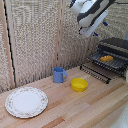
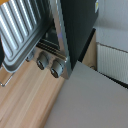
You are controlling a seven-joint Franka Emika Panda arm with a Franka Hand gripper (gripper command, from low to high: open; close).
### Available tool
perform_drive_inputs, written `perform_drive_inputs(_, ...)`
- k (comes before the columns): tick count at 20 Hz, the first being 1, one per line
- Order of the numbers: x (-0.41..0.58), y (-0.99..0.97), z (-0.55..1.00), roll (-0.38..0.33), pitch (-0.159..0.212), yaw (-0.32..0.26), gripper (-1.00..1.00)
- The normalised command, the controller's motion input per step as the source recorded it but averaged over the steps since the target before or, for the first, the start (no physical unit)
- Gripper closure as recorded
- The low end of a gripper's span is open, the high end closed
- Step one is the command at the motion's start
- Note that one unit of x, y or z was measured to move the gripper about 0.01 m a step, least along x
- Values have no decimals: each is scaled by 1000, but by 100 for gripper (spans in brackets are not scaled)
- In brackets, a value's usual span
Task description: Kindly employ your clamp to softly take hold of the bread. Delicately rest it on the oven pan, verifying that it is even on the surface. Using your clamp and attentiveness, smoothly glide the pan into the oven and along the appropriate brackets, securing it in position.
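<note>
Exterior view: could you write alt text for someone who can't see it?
A white and grey robot arm hangs above an open black toaster oven, where an orange-brown bread block lies on the dark pan. A blue mug, yellow bowl and white patterned plate sit on the wooden table.

Desk (image 1: 95,107): pale wood planks, smooth, faint sheen. Oven (image 2: 75,30): black glossy side panel, brushed silver metal trim. Oven pan (image 1: 111,62): dark metal bars. Knobs (image 2: 56,68): shiny metal-look. Blue mug (image 1: 59,75): smooth plastic look. Yellow bowl (image 1: 79,84): glossy. Plate (image 1: 26,102): white, glazed. Backdrop (image 1: 35,40): rough woven matting.
</note>
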Motion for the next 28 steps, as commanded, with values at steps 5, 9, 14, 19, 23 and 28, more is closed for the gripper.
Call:
perform_drive_inputs(5,35,69,-301,-267,110,219,-100)
perform_drive_inputs(9,181,6,-415,-187,73,290,-100)
perform_drive_inputs(14,121,112,-308,-144,104,272,-100)
perform_drive_inputs(19,-47,211,-298,-160,184,209,-100)
perform_drive_inputs(23,-189,221,-344,-187,171,167,-100)
perform_drive_inputs(28,-471,51,-225,-195,72,143,-100)
